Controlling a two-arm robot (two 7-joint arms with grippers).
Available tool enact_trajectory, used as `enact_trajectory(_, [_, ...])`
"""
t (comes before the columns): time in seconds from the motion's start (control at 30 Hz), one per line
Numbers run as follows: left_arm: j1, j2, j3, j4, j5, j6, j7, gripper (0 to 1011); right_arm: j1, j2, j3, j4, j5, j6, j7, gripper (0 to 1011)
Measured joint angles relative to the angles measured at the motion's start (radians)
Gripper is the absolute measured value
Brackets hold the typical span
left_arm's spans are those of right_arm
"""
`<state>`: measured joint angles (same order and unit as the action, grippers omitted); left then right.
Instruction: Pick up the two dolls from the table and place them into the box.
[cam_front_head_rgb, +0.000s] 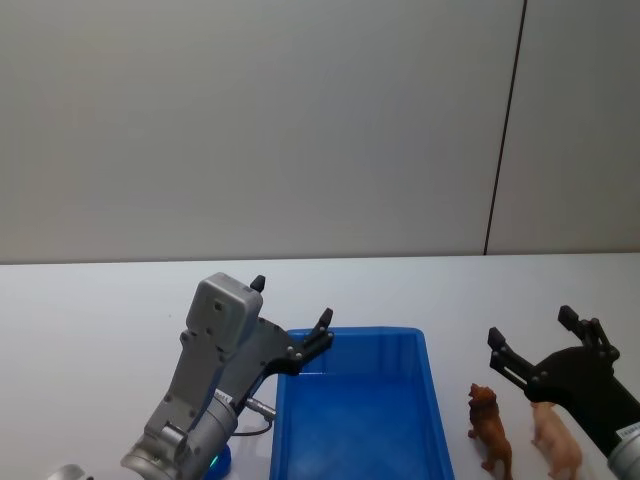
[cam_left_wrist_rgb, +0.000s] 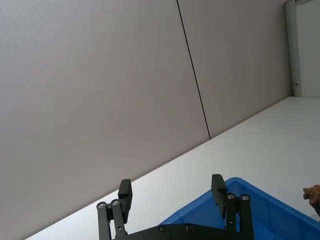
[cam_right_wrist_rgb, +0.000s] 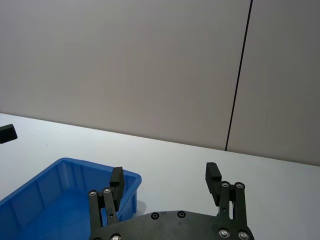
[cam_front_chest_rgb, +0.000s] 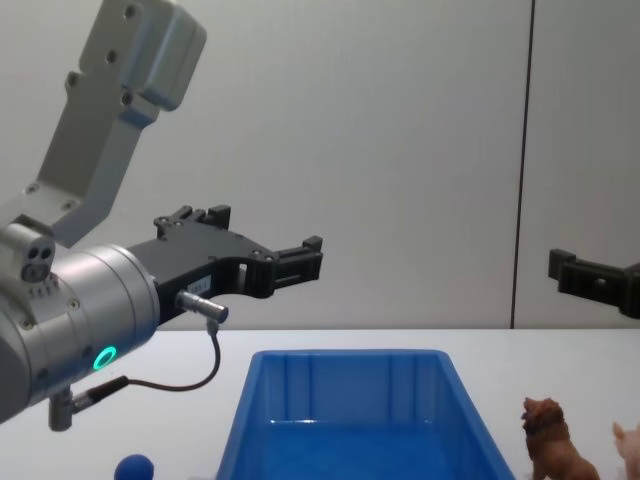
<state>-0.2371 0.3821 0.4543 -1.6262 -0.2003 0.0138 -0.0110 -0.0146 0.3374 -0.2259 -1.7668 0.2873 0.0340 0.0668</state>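
The reddish-brown lion doll (cam_front_head_rgb: 490, 428) stands on the white table (cam_front_head_rgb: 90, 310) just right of the blue box (cam_front_head_rgb: 425, 400). The pale pink pig doll (cam_front_head_rgb: 556, 440) stands right of the lion. From the chest view the lion (cam_front_chest_rgb: 550, 445) and part of the pig (cam_front_chest_rgb: 630, 442) show beside the box (cam_front_chest_rgb: 350, 356). My right gripper (cam_front_head_rgb: 531, 326) hangs open and empty above and behind the two dolls. My left gripper (cam_front_head_rgb: 291, 301) is open and empty over the box's far left corner. In the left wrist view most of the box (cam_left_wrist_rgb: 260, 210) and the lion's head (cam_left_wrist_rgb: 312, 192) lie right of the fingers.
A small blue ball (cam_front_chest_rgb: 133, 468) lies on the table left of the box, under my left arm. The box (cam_right_wrist_rgb: 50, 192) looks empty inside. A grey wall rises behind the table's far edge. Bare white tabletop stretches behind the box and dolls.
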Motion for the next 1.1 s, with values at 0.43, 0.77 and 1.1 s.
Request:
enact_trajectory(0.43, [0.0, 0.0, 0.0, 0.0, 0.0, 0.0, 0.0, 1001, 0.0, 0.0, 0.0, 0.0, 0.0, 0.0, 0.0, 1001])
enact_trajectory(0.77, [0.0, 0.0, 0.0, 0.0, 0.0, 0.0, 0.0, 1001, 0.0, 0.0, 0.0, 0.0, 0.0, 0.0, 0.0, 1001])
enact_trajectory(1.1, [0.0, 0.0, 0.0, 0.0, 0.0, 0.0, 0.0, 1001, 0.0, 0.0, 0.0, 0.0, 0.0, 0.0, 0.0, 1001])
